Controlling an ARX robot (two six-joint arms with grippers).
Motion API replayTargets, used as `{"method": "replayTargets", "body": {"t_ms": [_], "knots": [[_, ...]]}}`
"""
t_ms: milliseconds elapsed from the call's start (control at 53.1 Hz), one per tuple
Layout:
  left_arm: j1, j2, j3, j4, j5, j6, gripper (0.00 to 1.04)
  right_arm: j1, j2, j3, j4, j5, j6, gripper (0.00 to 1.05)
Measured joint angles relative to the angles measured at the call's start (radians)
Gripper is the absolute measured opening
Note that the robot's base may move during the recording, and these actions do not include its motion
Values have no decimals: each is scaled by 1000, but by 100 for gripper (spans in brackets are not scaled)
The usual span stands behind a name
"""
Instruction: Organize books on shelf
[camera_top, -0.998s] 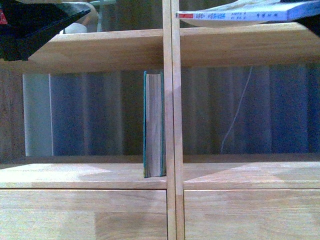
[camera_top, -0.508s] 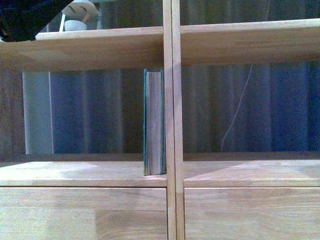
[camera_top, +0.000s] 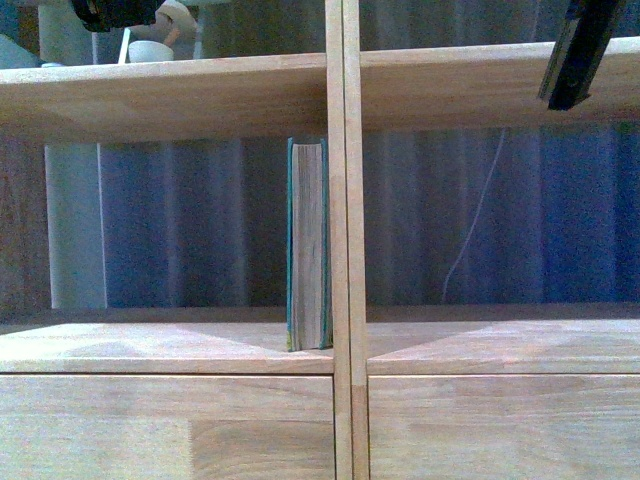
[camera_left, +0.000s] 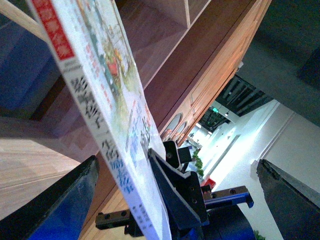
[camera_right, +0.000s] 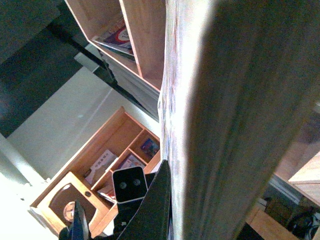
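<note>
The left tool (camera_left: 125, 162), high at the left of the shelf (camera_top: 200, 95), is open around the thin paperback (camera_left: 95, 85). The teal book (camera_top: 308, 245) stands upright in the left compartment, touching the divider (camera_top: 343, 200). The paperback should probably be lowered upright and slid in just left of it, without knocking it. The right tool (camera_top: 572, 55) hangs upper right; wide or narrow, I cannot tell.

The paperback (camera_left: 107, 100) runs past the left wrist view's edges; a blurred slab (camera_right: 235, 115) fills the right wrist view.
</note>
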Motion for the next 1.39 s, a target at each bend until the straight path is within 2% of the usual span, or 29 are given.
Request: {"method": "replayTargets", "body": {"t_ms": [94,132,339,490,640,716,791,866,998,1111,1205,1393], "knots": [[4,0,0,-1,-1,13,98,12,-11,-24,7,-3,2,7],[5,0,0,-7,-5,23,94,16,-17,-31,10,-4,1,7],[6,0,0,-22,-15,55,66,47,-41,-42,22,-8,1,7],[5,0,0,-16,-19,61,35,85,-60,-49,34,-15,0,7],[6,-6,-4,0,-22,58,17,105,-61,-56,34,1,-22,7],[10,-14,-12,12,-13,50,8,114,-61,-66,34,2,-26,22],[19,-24,-21,17,-11,48,7,117,-61,-71,39,0,-25,33],[57,-35,-29,26,-19,42,7,113,-63,-87,43,-5,-25,50],[116,-64,-43,31,-27,42,7,88,-74,-119,44,-28,-28,67],[192,-109,-51,10,-25,68,7,36,-112,-163,24,-63,-35,84],[269,-154,-51,-79,-27,155,7,-44,-165,-206,0,-108,-33,98],[399,-147,-51,-345,-124,478,7,-269,-327,-287,-58,-237,13,98]]}}
